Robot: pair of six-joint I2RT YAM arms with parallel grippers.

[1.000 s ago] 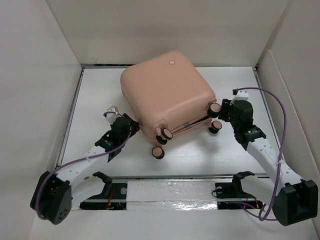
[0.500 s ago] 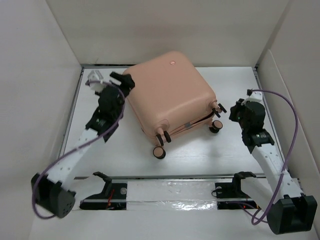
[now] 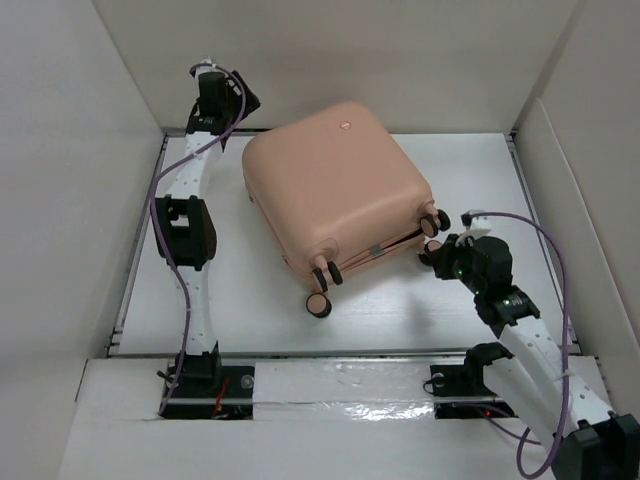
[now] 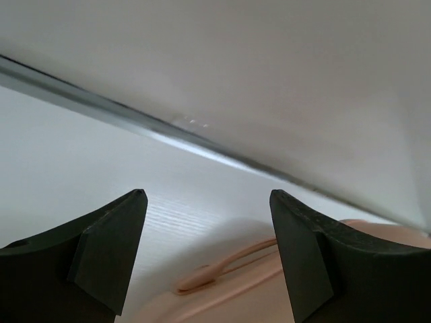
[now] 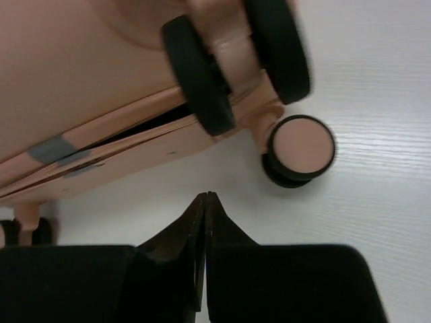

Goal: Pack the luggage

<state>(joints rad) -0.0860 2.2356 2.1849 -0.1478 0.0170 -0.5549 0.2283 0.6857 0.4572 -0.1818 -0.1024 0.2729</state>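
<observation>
The luggage, a peach-pink hard-shell suitcase, lies flat in the middle of the white table, its caster wheels pointing toward me. My left gripper hovers open above the suitcase's back-left corner. In the left wrist view the left gripper frames a thin pink pull on the luggage's edge without touching it. My right gripper is shut and empty just in front of the right-hand wheels. In the right wrist view the right gripper is short of a pink-and-black wheel and the shell seam, which gapes slightly.
White walls enclose the table on three sides, with a metal rail along the back edge. A silver-taped strip runs across the near edge between the arm bases. A grey tape patch sits on the seam.
My left arm swung from the suitcase's near-left side up to its back-left corner, jaws widening. My right gripper backed off the right-hand wheels toward me and closed. The suitcase shifted slightly.
</observation>
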